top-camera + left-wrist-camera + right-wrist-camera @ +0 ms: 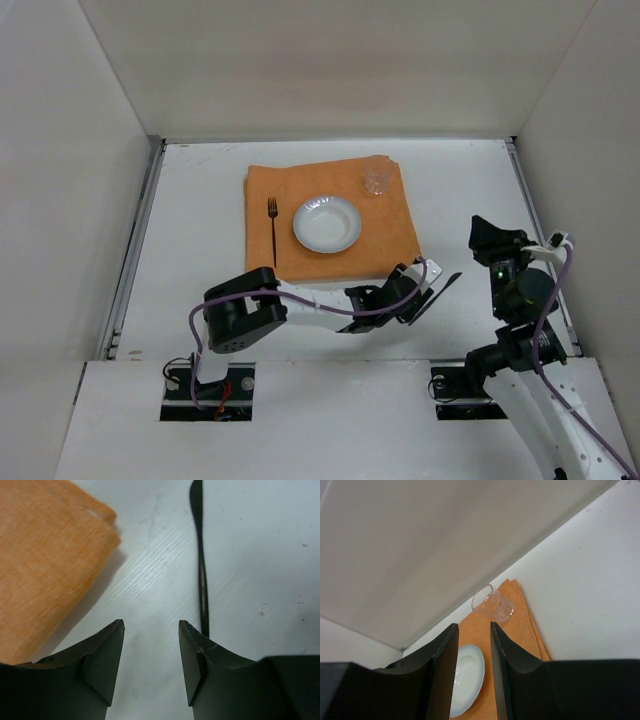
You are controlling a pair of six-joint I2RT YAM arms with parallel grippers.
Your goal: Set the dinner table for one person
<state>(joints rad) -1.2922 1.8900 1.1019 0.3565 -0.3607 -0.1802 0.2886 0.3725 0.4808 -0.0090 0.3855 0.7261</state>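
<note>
While I look from above, the dinner table (200,220) lies under an orange cloth (385,215) bearing plate (327,223), fork (272,218) and glass (376,178). Left wrist: my left gripper (151,625) is spread and empty, the knife (201,570) just beside one finger. Right wrist: my right gripper (474,626) is slightly parted and empty, facing the glass.

Orange cloth (385,245) lies flat, a shade askew, and there's the white plate (327,223) sitting near its middle. Left of the plate, a dark fork (272,222) lies straight on the cloth, tines to the far side, clear of the rim. Up at the cloth's far right corner a clear glass (377,177) stands upright. Just off the near right corner, a slim dark utensil (445,287) lies at a slant, not touching the fabric. Pale walls (330,70) close in all round.
</note>
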